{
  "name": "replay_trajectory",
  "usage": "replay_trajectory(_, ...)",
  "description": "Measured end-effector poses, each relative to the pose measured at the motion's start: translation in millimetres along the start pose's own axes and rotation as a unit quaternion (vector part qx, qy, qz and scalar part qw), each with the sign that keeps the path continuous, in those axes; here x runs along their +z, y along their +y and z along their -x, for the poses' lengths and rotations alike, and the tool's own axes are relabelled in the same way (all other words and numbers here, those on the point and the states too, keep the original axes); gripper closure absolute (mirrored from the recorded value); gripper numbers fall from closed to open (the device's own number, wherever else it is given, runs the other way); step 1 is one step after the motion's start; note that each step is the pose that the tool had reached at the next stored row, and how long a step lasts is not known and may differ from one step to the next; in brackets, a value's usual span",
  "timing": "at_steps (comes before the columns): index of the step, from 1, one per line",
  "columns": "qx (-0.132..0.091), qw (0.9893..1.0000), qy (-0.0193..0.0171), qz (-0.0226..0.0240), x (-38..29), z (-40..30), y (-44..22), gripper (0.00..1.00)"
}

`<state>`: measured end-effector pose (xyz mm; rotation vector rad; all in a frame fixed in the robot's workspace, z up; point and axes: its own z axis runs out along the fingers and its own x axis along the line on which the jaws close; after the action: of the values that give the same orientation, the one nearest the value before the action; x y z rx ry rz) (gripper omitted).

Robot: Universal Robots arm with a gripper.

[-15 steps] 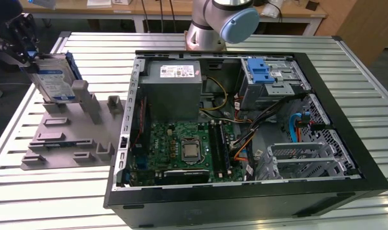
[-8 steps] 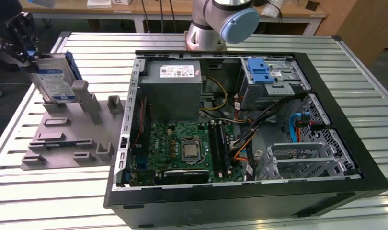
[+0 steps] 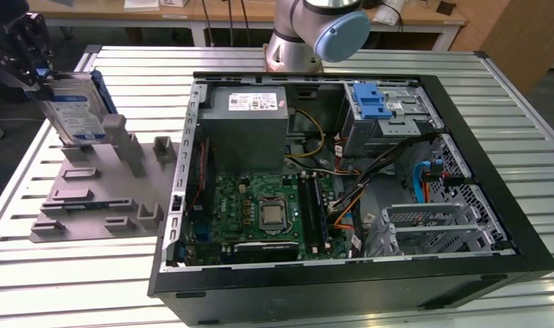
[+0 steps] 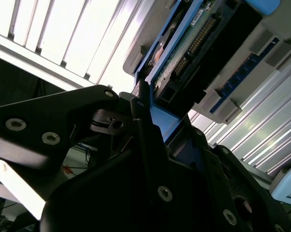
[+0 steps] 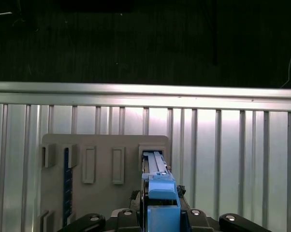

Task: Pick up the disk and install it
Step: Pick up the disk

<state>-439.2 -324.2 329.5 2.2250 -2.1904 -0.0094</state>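
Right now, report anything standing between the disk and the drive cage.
Yes. The gripper holds the disk upright at the grey holder; between it and the drive cage stand the case's side wall and the power-supply box. The case is open upward.

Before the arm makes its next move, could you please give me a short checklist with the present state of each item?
1. Grip: ok. The gripper is shut on the upper end of the disk, which stands nearly upright.
2. Disk free of the grey fixture: cannot tell. Its lower edge sits right at the slot.
3. Computer case open: ok. The side is off and the inside is exposed.
4. Drive cage reachable from above: ok. Nothing lies over it.
5. Cables away from the cage: probably not ok. A bundle runs right beside it.
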Motion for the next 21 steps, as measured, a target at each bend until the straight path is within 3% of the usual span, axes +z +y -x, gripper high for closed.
replay_trajectory(21,0.0,1.0,0.0,0.0,-7.1,-0.1,0.2,0.64)
